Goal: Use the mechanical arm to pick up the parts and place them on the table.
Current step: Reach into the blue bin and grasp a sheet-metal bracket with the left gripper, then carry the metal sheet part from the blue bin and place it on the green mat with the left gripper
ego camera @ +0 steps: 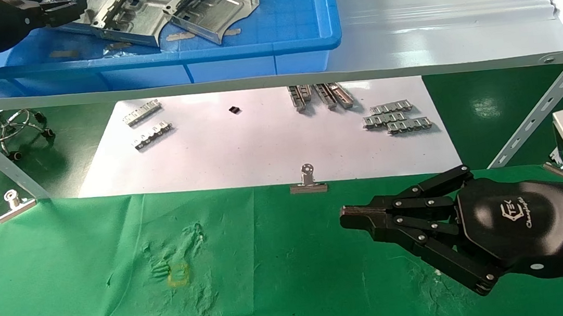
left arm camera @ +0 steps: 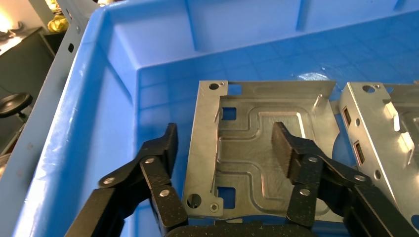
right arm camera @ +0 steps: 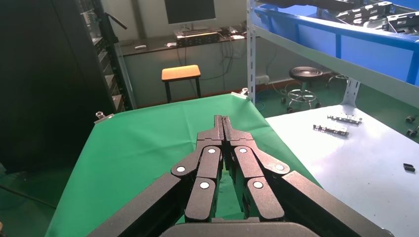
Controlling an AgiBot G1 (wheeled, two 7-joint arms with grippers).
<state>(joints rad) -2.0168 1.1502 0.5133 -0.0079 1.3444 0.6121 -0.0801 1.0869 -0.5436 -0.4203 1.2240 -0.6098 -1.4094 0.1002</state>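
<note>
Several silvery stamped parts (ego camera: 120, 12) lie in a blue bin (ego camera: 298, 20) on the shelf. My left gripper (ego camera: 70, 10) is inside the bin at its left end. In the left wrist view it (left arm camera: 223, 133) is open and straddles the raised rim of one part (left arm camera: 257, 143): one finger (left arm camera: 165, 148) over the bin floor (left arm camera: 123, 98), the other (left arm camera: 286, 148) over the part's embossed middle. A second part (left arm camera: 390, 133) lies beside it. My right gripper (ego camera: 345, 217) is shut and empty, hovering over the green table (ego camera: 300, 281), right of the yellow square mark (ego camera: 178, 274); it also shows in the right wrist view (right arm camera: 223, 121).
A white sheet (ego camera: 258, 139) behind the green cloth carries small toothed strips (ego camera: 396, 117). Binder clips (ego camera: 308, 181) (ego camera: 14, 204) hold the cloth's far edge. The grey ribbed shelf (ego camera: 444, 15) overhangs the sheet, with slanted braces at both sides. A stool (ego camera: 11, 129) stands far left.
</note>
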